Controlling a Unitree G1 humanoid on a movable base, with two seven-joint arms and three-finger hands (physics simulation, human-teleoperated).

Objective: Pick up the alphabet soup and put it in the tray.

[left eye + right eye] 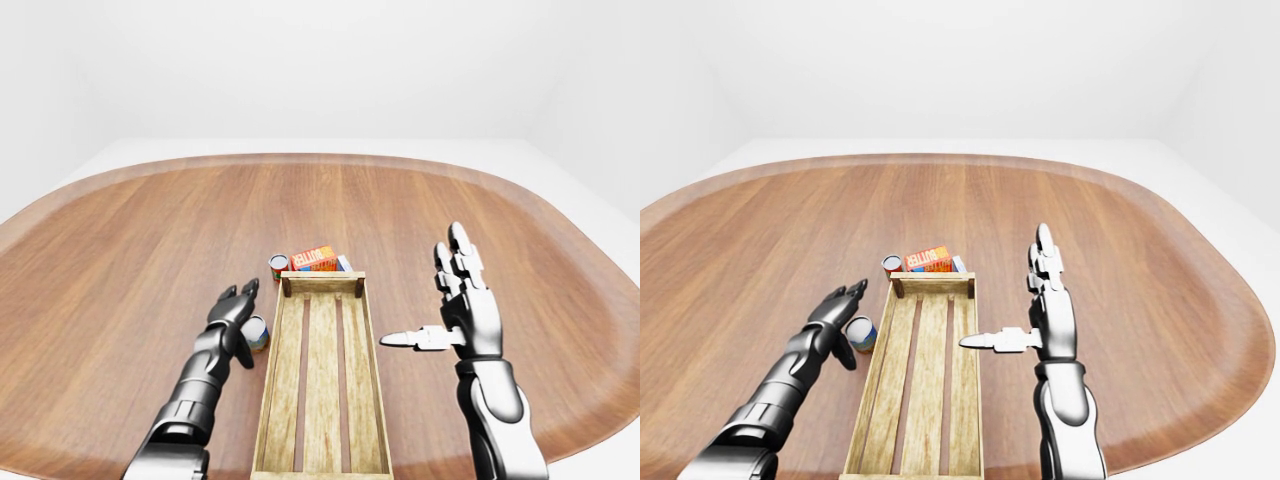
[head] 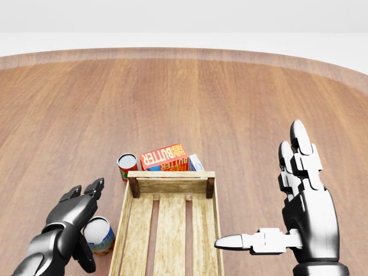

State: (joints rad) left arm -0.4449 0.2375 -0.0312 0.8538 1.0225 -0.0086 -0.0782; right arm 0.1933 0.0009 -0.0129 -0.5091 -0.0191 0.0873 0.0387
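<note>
Alphabet soup [image 2: 99, 234] just right of left hand [image 2: 73, 215] — fingers apparently unclenched, beside tray [image 2: 123, 233]

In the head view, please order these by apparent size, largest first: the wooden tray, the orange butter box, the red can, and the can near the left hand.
1. Wooden slatted tray
2. Orange butter box
3. White-topped blue can by the left hand, partly hidden and nearer the camera, and the small red can: too unsure to rank.

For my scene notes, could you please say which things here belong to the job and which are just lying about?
Job: alphabet soup can; wooden tray; left robot hand, by the can.
Lying about: red can; butter box; blue-white box; right robot hand, open.
</note>
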